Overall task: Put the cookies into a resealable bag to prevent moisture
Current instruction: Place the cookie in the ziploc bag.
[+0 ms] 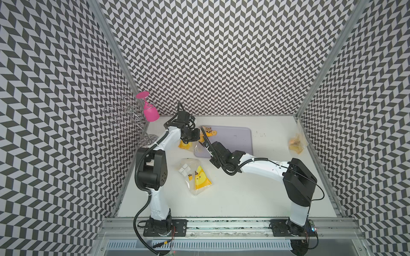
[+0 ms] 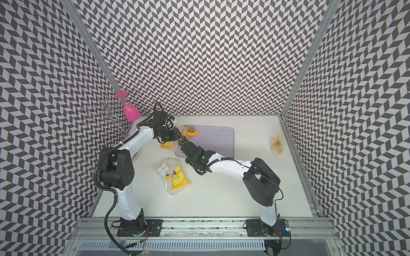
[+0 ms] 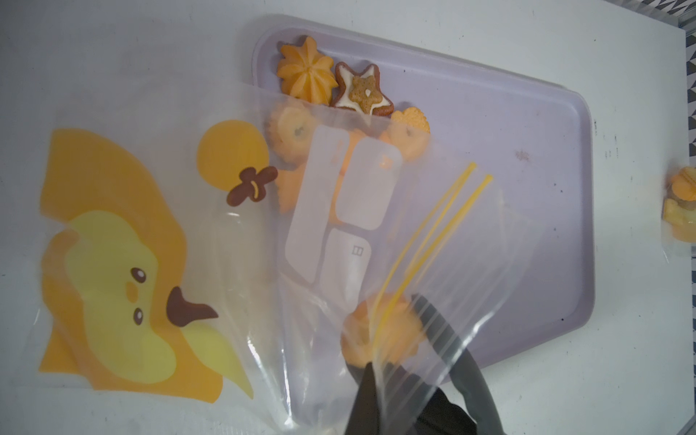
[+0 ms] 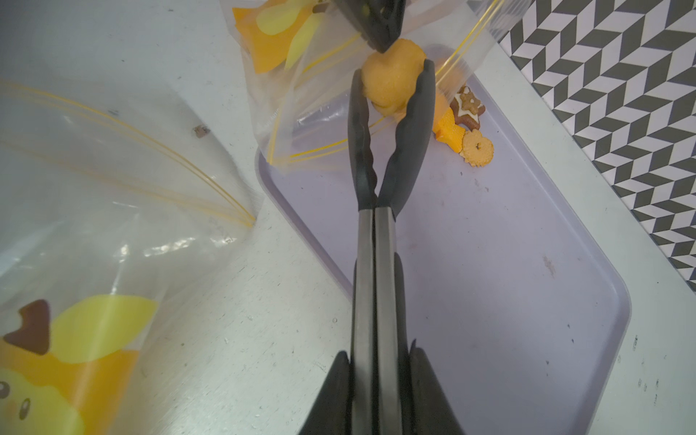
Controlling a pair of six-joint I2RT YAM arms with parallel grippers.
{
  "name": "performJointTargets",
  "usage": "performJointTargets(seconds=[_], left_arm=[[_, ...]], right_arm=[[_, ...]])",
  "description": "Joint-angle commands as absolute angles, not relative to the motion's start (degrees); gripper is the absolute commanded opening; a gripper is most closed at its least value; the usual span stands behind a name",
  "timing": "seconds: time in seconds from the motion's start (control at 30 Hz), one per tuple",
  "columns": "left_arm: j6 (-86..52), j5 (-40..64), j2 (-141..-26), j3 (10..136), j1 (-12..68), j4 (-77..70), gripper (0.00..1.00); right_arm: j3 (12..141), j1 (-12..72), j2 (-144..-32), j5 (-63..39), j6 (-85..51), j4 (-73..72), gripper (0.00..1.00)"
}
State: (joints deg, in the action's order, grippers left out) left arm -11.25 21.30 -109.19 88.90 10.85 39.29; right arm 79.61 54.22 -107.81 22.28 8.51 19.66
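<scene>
Left gripper (image 4: 378,34) — closed flat on the rim of the resealable bag (image 3: 263,226), lifted over a corner of the lilac tray (image 4: 508,282) so that its mouth gapes. Right gripper (image 4: 378,357) — clamped on the handles of black tongs (image 4: 376,188); a round cookie (image 4: 393,75) is pinched in their tips at the bag's mouth, above that same corner. Other cookies (image 3: 307,71) are heaped on the tray at that corner, partly covered by the bag. Release is judged premature until the zip strip is passed.

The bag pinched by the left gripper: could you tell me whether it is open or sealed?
Open: the bag has its zip strips apart, and the tongs hold a cookie between them.
</scene>
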Motion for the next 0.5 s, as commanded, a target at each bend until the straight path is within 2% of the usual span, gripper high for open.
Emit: performJointTargets(seconds=[0.0,0.47], left_arm=[[-9.9,23.1,-109.0,90.2,11.0,40.0,0.00],[-9.6,24.3,-108.6,90.1,11.2,39.8,0.00]], right_arm=[[82.8,54.4,-109.1,21.9,10.6,18.0,0.18],[91.3,53.5,-115.8,17.6,11.1,21.4,0.18]])
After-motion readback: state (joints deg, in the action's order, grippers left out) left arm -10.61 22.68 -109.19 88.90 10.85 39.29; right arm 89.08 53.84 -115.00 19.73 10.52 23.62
